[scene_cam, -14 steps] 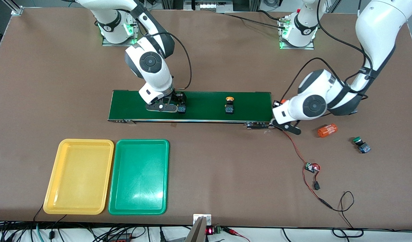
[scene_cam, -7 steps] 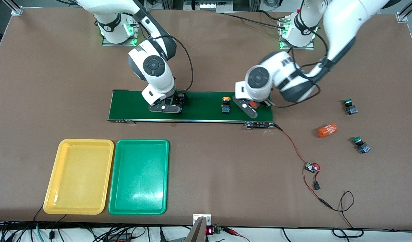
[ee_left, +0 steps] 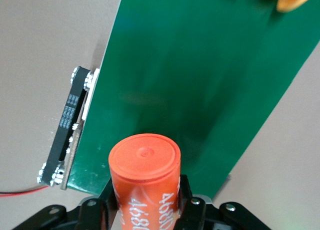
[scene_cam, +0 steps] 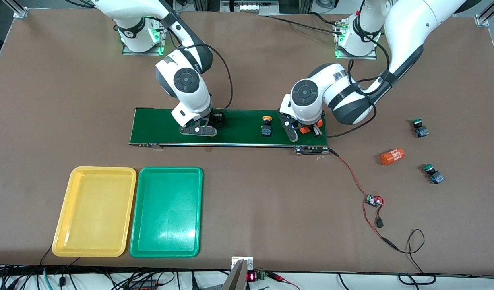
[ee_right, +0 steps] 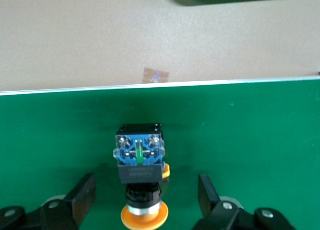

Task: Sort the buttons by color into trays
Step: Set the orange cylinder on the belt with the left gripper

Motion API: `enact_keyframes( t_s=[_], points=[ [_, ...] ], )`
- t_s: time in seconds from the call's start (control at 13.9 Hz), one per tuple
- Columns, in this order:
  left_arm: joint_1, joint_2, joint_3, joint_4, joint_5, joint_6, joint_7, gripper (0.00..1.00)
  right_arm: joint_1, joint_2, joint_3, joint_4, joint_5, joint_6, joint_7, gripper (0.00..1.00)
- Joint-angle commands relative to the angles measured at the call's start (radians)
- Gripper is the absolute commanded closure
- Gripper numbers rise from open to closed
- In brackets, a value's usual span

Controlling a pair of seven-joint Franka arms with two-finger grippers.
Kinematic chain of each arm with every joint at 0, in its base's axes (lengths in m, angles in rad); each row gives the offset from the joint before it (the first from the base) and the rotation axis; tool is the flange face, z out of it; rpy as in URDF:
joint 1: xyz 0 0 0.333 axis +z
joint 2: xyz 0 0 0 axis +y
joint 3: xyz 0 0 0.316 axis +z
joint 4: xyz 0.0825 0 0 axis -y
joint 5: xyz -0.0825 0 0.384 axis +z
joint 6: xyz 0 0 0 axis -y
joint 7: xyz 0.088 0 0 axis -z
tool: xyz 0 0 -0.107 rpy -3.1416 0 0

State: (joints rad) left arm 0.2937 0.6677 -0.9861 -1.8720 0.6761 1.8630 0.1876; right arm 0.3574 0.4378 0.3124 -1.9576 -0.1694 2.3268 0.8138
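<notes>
Brown table [scene_cam: 247, 193] with a green belt [scene_cam: 238, 127] across its middle
Nearer than the belt: yellow tray [scene_cam: 94, 211], green tray [scene_cam: 166, 211]. On the belt: one yellow button [scene_cam: 265, 125]; another [ee_right: 141, 175] between the right gripper's [ee_right: 142, 200] open jaws; left gripper [ee_left: 150, 210] clamps an orange cylinder [ee_left: 145, 177] above it. Two green buttons [scene_cam: 420, 128] off the belt's left-arm end

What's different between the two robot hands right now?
The left gripper is clamped on an orange cylinder; the right gripper is open, with a finger on each side of a yellow-capped button and not yet pinching it. The left gripper holds its cylinder over the end of the belt; the right gripper's button sits on the belt. Both are at the green belt.
</notes>
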Motion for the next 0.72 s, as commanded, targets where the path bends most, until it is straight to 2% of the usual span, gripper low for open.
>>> enact_keyframes(
  t_s=[0.0, 0.14, 0.22, 0.29, 0.36, 0.5, 0.65],
  points=[
    [0.001, 0.047, 0.000, 0.021, 0.037, -0.015, 0.059, 0.99, 0.008, 0.024, -0.003, 0.031, -0.033, -0.012, 0.021, 0.47],
    [-0.016, 0.049, 0.000, 0.022, 0.039, -0.015, 0.061, 0.94, 0.006, 0.024, -0.003, 0.031, -0.035, -0.013, 0.018, 0.61],
    [-0.019, 0.049, 0.000, 0.024, 0.039, -0.015, 0.061, 0.78, 0.006, 0.024, -0.003, 0.031, -0.035, -0.014, 0.018, 0.66],
    [-0.021, 0.049, 0.000, 0.028, 0.037, -0.015, 0.062, 0.16, 0.006, 0.024, -0.003, 0.032, -0.035, -0.014, 0.015, 0.72],
    [-0.021, 0.046, 0.000, 0.030, 0.037, -0.018, 0.064, 0.00, 0.003, 0.022, -0.004, 0.040, -0.035, -0.017, 0.009, 0.76],
    [-0.015, 0.036, -0.011, 0.042, 0.034, -0.028, 0.062, 0.00, -0.020, 0.013, -0.013, 0.078, -0.036, -0.056, -0.010, 0.77],
    [-0.001, 0.004, -0.037, 0.071, 0.033, -0.097, 0.053, 0.00, -0.040, 0.012, -0.024, 0.173, -0.036, -0.148, -0.066, 0.77]
  ],
)
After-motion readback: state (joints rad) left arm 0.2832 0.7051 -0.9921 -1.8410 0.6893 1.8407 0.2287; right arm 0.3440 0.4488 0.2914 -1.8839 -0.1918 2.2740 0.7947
